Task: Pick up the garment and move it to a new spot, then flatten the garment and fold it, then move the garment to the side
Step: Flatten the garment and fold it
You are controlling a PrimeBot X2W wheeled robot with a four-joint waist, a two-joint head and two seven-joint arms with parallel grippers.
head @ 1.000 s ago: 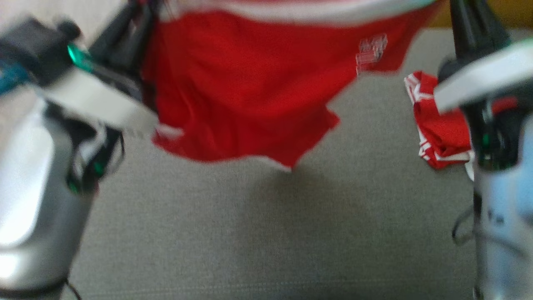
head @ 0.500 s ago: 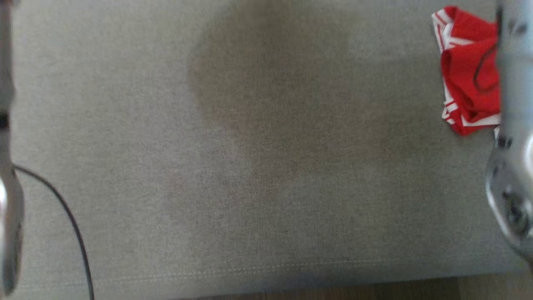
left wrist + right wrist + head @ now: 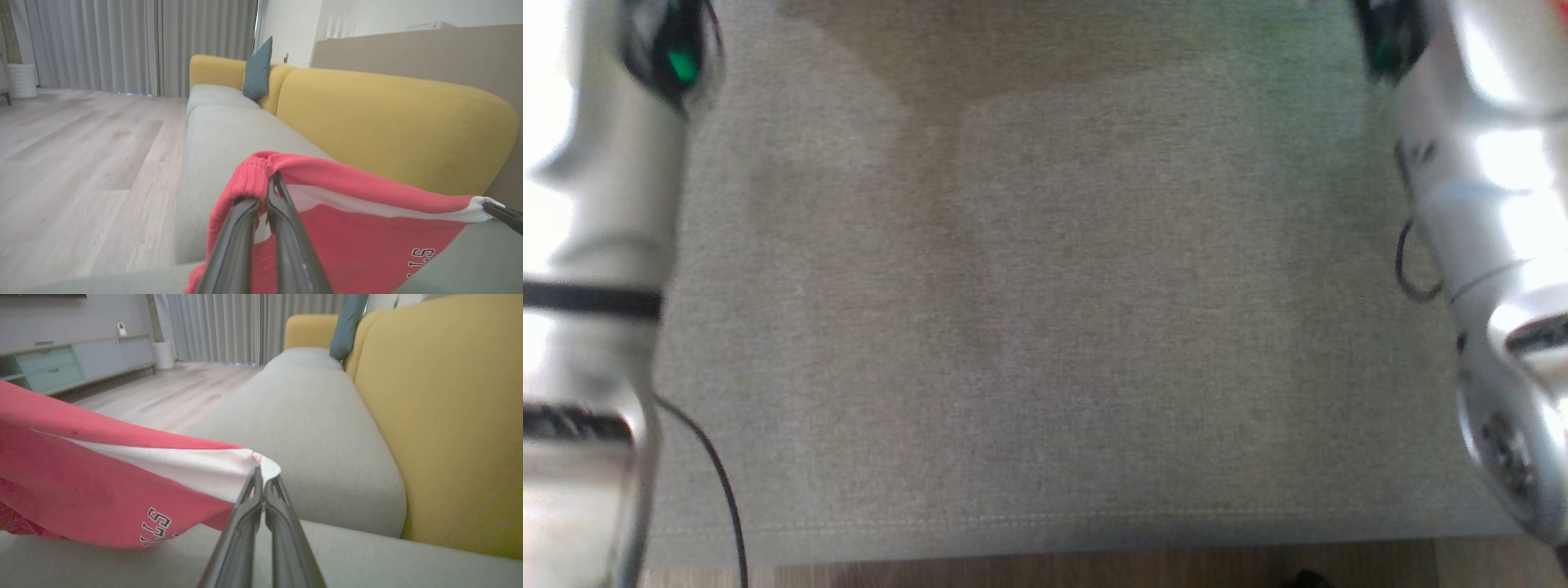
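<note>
Red garment (image 3: 359, 237) hung taut above the grey sofa seat (image 3: 1045, 327), one top corner pinched in each of the left jaws and right jaws. The head camera had dipped since a second earlier, when the garment filled its upper frame; flattening looked next.

Open run across grey seat (image 3: 1045, 327) between left forearm (image 3: 605, 204) and right forearm (image 3: 1478, 204). Rear blocked by yellow backrest (image 3: 388, 122); red garment (image 3: 351, 237) stretched across above the seat.

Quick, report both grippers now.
Left gripper: shut on the red garment, at its ribbed edge.
Right gripper: shut on the garment's white corner.
</note>
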